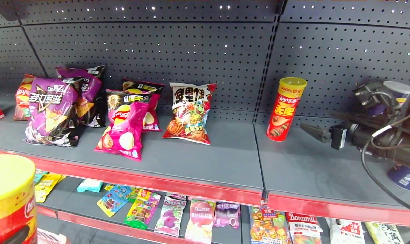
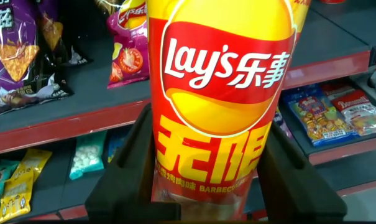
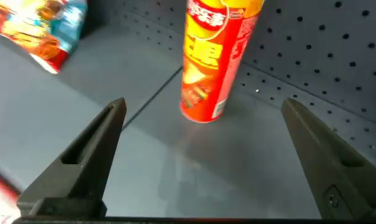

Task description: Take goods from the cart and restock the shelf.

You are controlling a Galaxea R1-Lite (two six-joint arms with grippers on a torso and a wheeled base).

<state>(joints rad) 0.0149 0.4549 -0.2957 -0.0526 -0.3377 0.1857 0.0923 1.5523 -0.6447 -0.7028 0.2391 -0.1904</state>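
The left gripper (image 2: 209, 174) clamps a chip can (image 2: 219, 87) between its fingers, the can's top cut off. The right gripper (image 3: 203, 149) gapes wide, a second can (image 3: 207, 68) standing just ahead of it.

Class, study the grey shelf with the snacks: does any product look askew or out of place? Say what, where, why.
The pink bag slumps forward out of line, and the front purple bag leans crookedly over the second purple bag. The red can stands upright; nothing looks spilled.
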